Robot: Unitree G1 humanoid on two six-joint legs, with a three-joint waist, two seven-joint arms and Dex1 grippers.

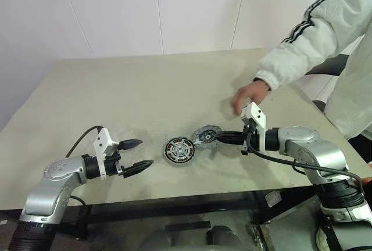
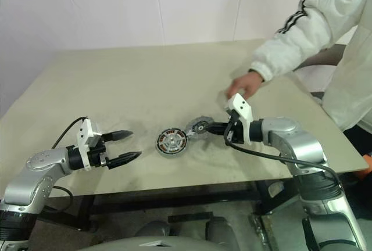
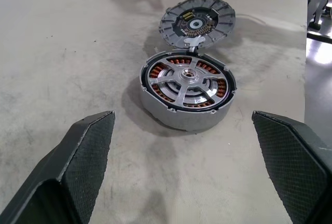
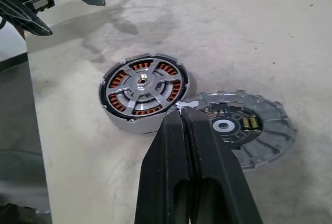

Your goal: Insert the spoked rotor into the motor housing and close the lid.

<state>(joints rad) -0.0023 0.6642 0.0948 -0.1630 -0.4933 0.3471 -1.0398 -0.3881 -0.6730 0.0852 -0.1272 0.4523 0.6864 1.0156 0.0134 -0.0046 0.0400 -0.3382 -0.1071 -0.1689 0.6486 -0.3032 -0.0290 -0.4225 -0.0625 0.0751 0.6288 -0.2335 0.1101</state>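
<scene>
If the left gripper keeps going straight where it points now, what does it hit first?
Most likely the motor housing, which sits straight ahead between the left gripper's open fingers. The lid lies just beyond it.

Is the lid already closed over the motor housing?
No. The lid is raised off the table beside the motor housing, whose top is uncovered, with the spoked rotor and copper windings in plain sight.

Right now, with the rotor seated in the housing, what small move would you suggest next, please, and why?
Probably tip the lid over onto the motor housing with the right gripper. The spoked rotor already sits inside, the lid lies open beside the housing, touching its rim, and the shut fingertips hover by the lid's far side. The left gripper hangs open, apart.
</scene>
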